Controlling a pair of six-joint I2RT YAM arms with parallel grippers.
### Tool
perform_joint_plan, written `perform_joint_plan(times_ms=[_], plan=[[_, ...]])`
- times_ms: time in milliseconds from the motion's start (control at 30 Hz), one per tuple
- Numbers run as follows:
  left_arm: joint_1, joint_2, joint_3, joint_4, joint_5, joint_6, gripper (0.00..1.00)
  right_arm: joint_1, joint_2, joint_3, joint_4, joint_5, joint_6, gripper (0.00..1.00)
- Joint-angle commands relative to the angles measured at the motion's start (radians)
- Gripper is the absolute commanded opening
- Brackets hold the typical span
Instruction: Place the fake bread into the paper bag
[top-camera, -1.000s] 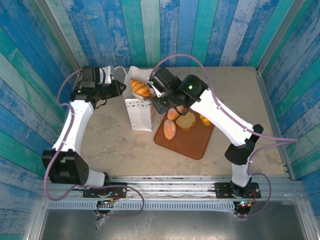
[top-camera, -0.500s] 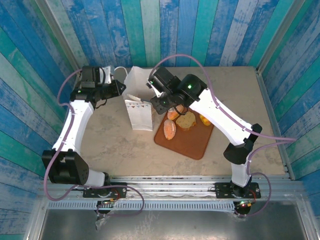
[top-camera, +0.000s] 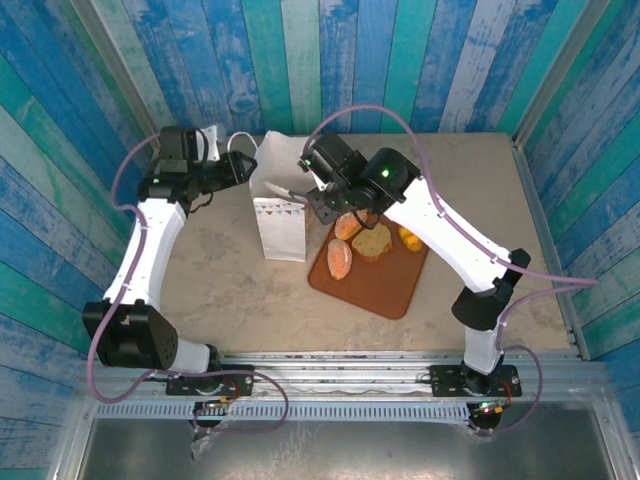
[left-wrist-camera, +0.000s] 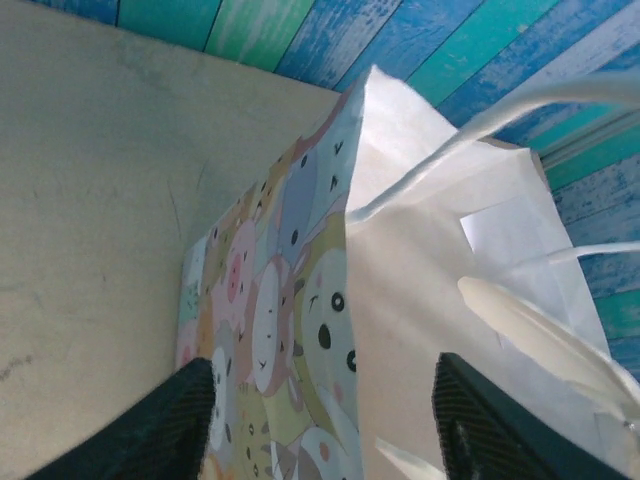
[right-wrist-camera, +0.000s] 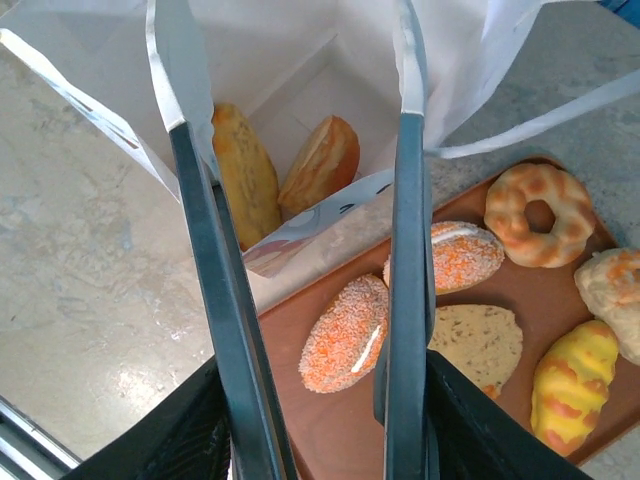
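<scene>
The paper bag (top-camera: 280, 225), with two pieces of fake bread (right-wrist-camera: 246, 175) inside, is straddled at its wall by the left gripper (left-wrist-camera: 325, 385), jaws parted, seemingly to steady it, while the right gripper (right-wrist-camera: 287, 90) holds a pair of tongs open and empty above its mouth, the rest of the bread waiting on the tray (right-wrist-camera: 328, 432) alongside.

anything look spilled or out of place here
Nothing is spilled. The small white paper bag stands upright with two golden-brown toy pastries inside; the other pastries lie on the flat brown tray. The bag's rim beside the tray looks bent inward a little.
</scene>
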Motion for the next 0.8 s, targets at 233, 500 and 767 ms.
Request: perform_joint_plan(times_ms=[233,500,767], plan=[[0.000,-0.166,0.004,0.069,-0.129,-0.048,0.88,-0.006,-0.112,-0.013,0.115,0.030,-0.021,0.46],[0.001,-0.329,-0.047,0.054,-0.188,-0.035,0.96,-0.007,-0.186,-0.002,0.151,0.009,-0.024,0.44],[0.001,-0.475,-0.160,0.041,-0.192,-0.066,0.94,-0.005,-0.309,-0.049,0.211,-0.053,-0.004,0.44]])
